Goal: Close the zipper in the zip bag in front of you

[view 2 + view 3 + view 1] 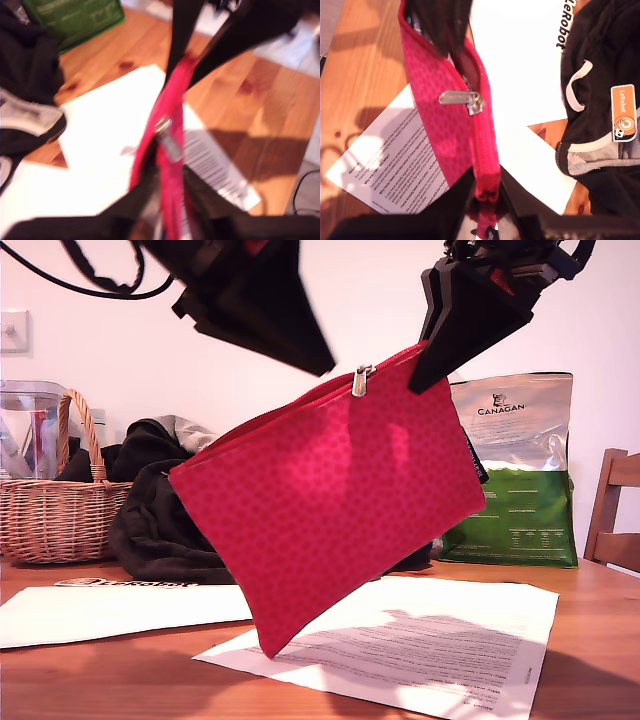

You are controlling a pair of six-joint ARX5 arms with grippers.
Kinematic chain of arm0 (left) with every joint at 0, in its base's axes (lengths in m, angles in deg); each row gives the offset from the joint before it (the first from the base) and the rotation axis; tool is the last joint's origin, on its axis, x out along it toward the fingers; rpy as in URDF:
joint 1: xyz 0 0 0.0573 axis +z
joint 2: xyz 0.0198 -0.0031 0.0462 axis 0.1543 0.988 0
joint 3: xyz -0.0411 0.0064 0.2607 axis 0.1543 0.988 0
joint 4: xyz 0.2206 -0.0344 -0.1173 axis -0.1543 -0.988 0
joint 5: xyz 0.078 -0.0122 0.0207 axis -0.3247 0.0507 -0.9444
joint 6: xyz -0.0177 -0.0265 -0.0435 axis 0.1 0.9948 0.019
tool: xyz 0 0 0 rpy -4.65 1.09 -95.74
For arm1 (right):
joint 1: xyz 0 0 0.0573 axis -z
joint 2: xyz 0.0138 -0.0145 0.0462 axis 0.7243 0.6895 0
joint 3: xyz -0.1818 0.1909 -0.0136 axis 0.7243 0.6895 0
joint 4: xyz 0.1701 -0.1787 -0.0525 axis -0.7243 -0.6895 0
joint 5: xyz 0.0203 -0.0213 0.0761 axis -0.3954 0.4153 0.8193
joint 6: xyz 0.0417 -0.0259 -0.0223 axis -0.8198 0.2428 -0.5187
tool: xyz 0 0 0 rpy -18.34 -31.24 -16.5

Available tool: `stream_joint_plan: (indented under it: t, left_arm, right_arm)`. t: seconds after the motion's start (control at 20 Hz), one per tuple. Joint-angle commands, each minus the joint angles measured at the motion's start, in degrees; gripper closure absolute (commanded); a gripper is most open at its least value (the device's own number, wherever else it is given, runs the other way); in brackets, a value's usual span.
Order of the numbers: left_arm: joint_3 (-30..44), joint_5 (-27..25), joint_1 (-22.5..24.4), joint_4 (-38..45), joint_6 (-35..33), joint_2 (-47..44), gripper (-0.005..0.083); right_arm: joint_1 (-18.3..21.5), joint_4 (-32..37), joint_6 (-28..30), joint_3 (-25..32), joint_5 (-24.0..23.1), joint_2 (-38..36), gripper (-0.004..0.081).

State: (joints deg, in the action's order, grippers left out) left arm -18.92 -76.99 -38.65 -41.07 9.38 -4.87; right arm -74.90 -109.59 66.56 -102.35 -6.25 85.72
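Observation:
The red-pink zip bag (330,510) hangs tilted in the air over the wooden table (590,660). My second gripper (418,375) (486,192) is shut on its raised corner at the exterior view's right, beside the black side tag. The zipper's silver slider (361,380) (475,102) (164,125) sits close to that corner, its pull tab hanging down. From the slider to my second gripper the zip is joined; beyond it the mouth gapes. My first gripper (322,365) (169,195) (447,47) stands at the open stretch just past the slider. The red edge runs just below its fingertips.
A green-and-silver Canagan bag (515,480) stands at the back on the exterior view's right, next to a wooden chair (615,510). A wicker basket (60,510) and black clothes (160,520) lie at the back left. Printed sheets (420,640) lie under the bag.

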Motion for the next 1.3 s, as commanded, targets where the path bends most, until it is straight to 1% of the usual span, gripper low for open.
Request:
stream_joint_plan:
  t: [0.0,0.2,0.25,0.3,0.4,0.55,0.75,0.95,1.15,1.25]
  left_arm:
    - [0.2,-1.4,-1.2,0.9,1.1,-0.7,0.0588]
    - [0.2,-10.2,-3.8,1.7,0.6,0.3,0.0582]
    - [0.2,-12.0,-4.2,2.1,0.6,0.5,0.0554]
    - [0.2,-13.4,-4.4,2.7,0.6,0.9,0.0531]
    - [0.2,-15.5,-4.9,3.9,-0.1,1.3,0.0519]
    - [0.2,-15.8,-5.2,4.2,-0.3,2.4,0.0519]
    - [0.2,-14.6,-5.7,5.4,-0.3,3.1,0.0518]
    - [0.2,-14.7,-6.3,7.2,-0.3,3.6,0.0518]
    - [0.2,-14.8,-6.3,7.3,-0.3,5.7,0.0518]
    - [0.2,-16.3,-6.2,8.0,-0.3,5.8,0.0518]
  right_arm:
    - [0.1,0.4,-2.4,0.7,0.1,0.2,0.0783]
    - [0.1,0.3,-7.1,0.7,0.1,0.2,0.0783]
    - [0.1,0.0,-7.6,0.7,0.1,0.2,0.0783]
    - [0.1,0.0,-8.6,0.7,0.1,0.2,0.0783]
    - [0.0,0.1,-9.8,0.7,0.1,0.2,0.0783]
    - [0.0,-0.4,-10.2,0.7,-0.1,0.2,0.0783]
    - [0.0,-0.3,-13.0,0.7,-0.1,0.2,0.0783]
    - [0.0,-0.3,-15.8,0.7,-0.1,0.2,0.0783]
    - [0.0,-0.2,-15.9,0.7,-0.1,0.2,0.0783]
    - [0.0,-0.2,-15.9,0.7,-0.1,0.2,0.0783]
